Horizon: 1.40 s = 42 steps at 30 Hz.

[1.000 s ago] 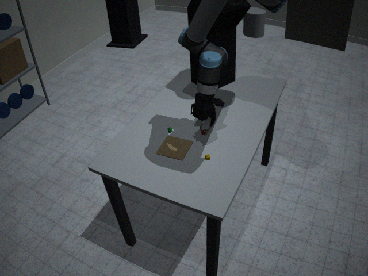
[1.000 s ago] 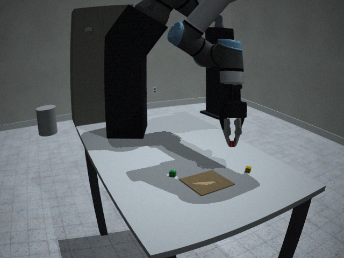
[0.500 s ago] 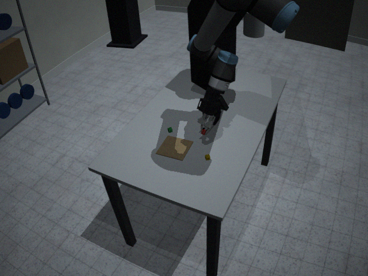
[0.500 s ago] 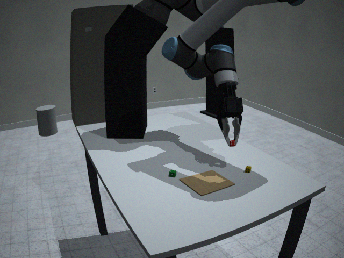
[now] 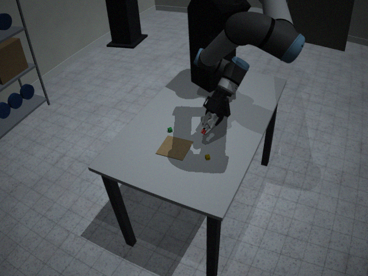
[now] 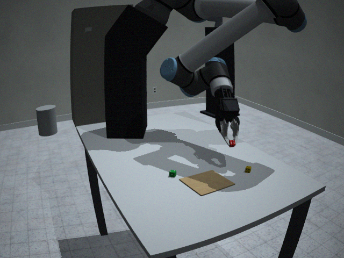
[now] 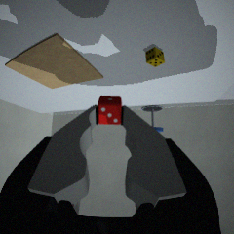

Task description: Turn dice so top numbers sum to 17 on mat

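Red die [image 7: 109, 110], white-pipped, 3 facing the wrist camera, clamped in end effector [image 7: 109, 117].

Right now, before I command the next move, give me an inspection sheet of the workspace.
Surface: grey table, partly under the arm's shadow.
Job's things: tan mat lies flat with no die on it; green die on the table beside one mat edge; yellow die on the table off the other side; red die held above the table.
Clutter: nothing seen on the table.
Grippers: gripper tilted, fingers shut on the red die, three pips facing the wrist camera.
Cables: nothing seen.
Surroundings: shelf rack with a box and blue balls, grey cylinder on the floor, dark pedestal.
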Motion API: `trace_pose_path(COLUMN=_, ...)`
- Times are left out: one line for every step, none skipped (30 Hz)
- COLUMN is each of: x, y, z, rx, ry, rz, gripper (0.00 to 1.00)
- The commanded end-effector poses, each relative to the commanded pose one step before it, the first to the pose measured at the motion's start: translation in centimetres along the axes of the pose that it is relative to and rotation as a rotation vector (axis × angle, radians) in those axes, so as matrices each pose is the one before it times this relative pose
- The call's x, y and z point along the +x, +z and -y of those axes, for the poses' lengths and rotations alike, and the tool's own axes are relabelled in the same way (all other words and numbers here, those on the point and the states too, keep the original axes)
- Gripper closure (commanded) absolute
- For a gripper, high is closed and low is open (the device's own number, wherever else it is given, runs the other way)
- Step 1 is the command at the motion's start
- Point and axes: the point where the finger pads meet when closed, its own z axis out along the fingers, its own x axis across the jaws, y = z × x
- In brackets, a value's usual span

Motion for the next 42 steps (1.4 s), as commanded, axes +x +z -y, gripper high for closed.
trace_pose_path(x=0.009, y=0.148, z=0.029, rx=-0.1003, ry=-0.0028, rz=0.00383, gripper=0.97)
trace_pose_path(x=-0.003, y=-0.021, z=0.007, rx=-0.00786, ry=0.00043, rz=-0.0001, gripper=0.97)
trace_pose_path(x=-0.003, y=-0.019, z=0.006, rx=-0.00614, ry=0.00039, rz=-0.00009, gripper=0.97)
trace_pose_path(x=-0.003, y=-0.015, z=0.005, rx=-0.00457, ry=0.00032, rz=-0.00008, gripper=0.97)
trace_pose_path(x=-0.002, y=-0.011, z=0.003, rx=-0.00318, ry=0.00024, rz=-0.00006, gripper=0.97)
trace_pose_path(x=-0.001, y=-0.007, z=0.002, rx=-0.002, ry=0.00015, rz=-0.00004, gripper=0.97)
trace_pose_path(x=0.0, y=0.0, z=0.0, rx=0.0, ry=0.0, rz=0.0, gripper=0.97)
trace_pose_path(x=0.0, y=0.0, z=0.0, rx=0.0, ry=0.0, rz=0.0, gripper=0.97)
trace_pose_path(x=-0.001, y=-0.004, z=0.001, rx=-0.00107, ry=0.00008, rz=-0.00002, gripper=0.97)
trace_pose_path(x=0.0, y=-0.002, z=0.0, rx=-0.00041, ry=0.00003, rz=-0.00001, gripper=0.97)
trace_pose_path(x=0.0, y=0.0, z=0.0, rx=-0.00006, ry=0.0, rz=0.0, gripper=0.97)
trace_pose_path(x=0.0, y=0.001, z=0.001, rx=0.0, ry=0.0, rz=0.0, gripper=0.97)
trace_pose_path(x=0.0, y=0.006, z=0.009, rx=0.0, ry=0.0, rz=0.0, gripper=0.97)
trace_pose_path(x=0.0, y=0.015, z=0.022, rx=0.0, ry=0.0, rz=0.0, gripper=0.97)
trace_pose_path(x=0.0, y=0.028, z=0.04, rx=0.0, ry=0.0, rz=0.0, gripper=0.97)
trace_pose_path(x=0.0, y=0.044, z=0.062, rx=0.0, ry=0.0, rz=0.00001, gripper=0.97)
trace_pose_path(x=0.0, y=0.061, z=0.087, rx=-0.00001, ry=0.0, rz=0.00001, gripper=0.97)
trace_pose_path(x=0.0, y=0.079, z=0.114, rx=-0.00001, ry=0.0, rz=0.00001, gripper=0.97)
trace_pose_path(x=0.0, y=0.099, z=0.142, rx=0.0, ry=0.0, rz=0.00001, gripper=0.97)
trace_pose_path(x=0.0, y=0.118, z=0.169, rx=0.0, ry=0.0, rz=0.0, gripper=0.97)
trace_pose_path(x=0.0, y=0.137, z=0.196, rx=0.0, ry=0.0, rz=0.0, gripper=0.97)
trace_pose_path(x=0.0, y=0.155, z=0.221, rx=0.0, ry=0.0, rz=0.0, gripper=0.97)
trace_pose_path(x=0.0, y=0.171, z=0.244, rx=0.0, ry=0.0, rz=0.0, gripper=0.97)
trace_pose_path(x=0.0, y=0.0, z=0.0, rx=0.0, ry=0.0, rz=0.0, gripper=0.97)
trace_pose_path(x=0.0, y=0.0, z=0.0, rx=0.0, ry=0.0, rz=0.0, gripper=0.97)
trace_pose_path(x=0.0, y=0.186, z=0.265, rx=0.0, ry=0.0, rz=0.0, gripper=0.97)
trace_pose_path(x=0.0, y=0.198, z=0.283, rx=0.0, ry=0.0, rz=0.0, gripper=0.97)
trace_pose_path(x=0.0, y=0.208, z=0.298, rx=0.0, ry=0.0, rz=0.0, gripper=0.97)
trace_pose_path(x=0.0, y=0.216, z=0.309, rx=0.0, ry=0.0, rz=0.0, gripper=0.97)
trace_pose_path(x=0.0, y=0.221, z=0.315, rx=0.0, ry=0.0, rz=0.0, gripper=0.97)
trace_pose_path(x=0.0, y=0.224, z=0.319, rx=0.0, ry=0.0, rz=0.0, gripper=0.97)
trace_pose_path(x=0.0, y=0.223, z=0.318, rx=0.0, ry=0.0, rz=0.0, gripper=0.97)
trace_pose_path(x=0.0, y=0.22, z=0.314, rx=0.0, ry=0.0, rz=0.0, gripper=0.97)
trace_pose_path(x=0.0, y=0.214, z=0.305, rx=0.0, ry=0.0, rz=0.0, gripper=0.97)
trace_pose_path(x=0.0, y=0.206, z=0.293, rx=0.0, ry=0.0, rz=0.0, gripper=0.97)
trace_pose_path(x=0.0, y=0.195, z=0.278, rx=0.0, ry=0.0, rz=0.0, gripper=0.97)
trace_pose_path(x=0.0, y=0.182, z=0.259, rx=0.0, ry=0.0, rz=0.0, gripper=0.97)
trace_pose_path(x=0.0, y=0.167, z=0.238, rx=0.0, ry=0.0, rz=0.0, gripper=0.97)
trace_pose_path(x=0.0, y=0.15, z=0.215, rx=0.0, ry=0.0, rz=0.0, gripper=0.97)
trace_pose_path(x=0.0, y=0.133, z=0.189, rx=0.0, ry=0.0, rz=0.0, gripper=0.97)
trace_pose_path(x=0.0, y=0.0, z=0.0, rx=0.0, ry=0.0, rz=0.0, gripper=0.97)
trace_pose_path(x=0.0, y=0.0, z=0.0, rx=0.0, ry=0.0, rz=0.0, gripper=0.97)
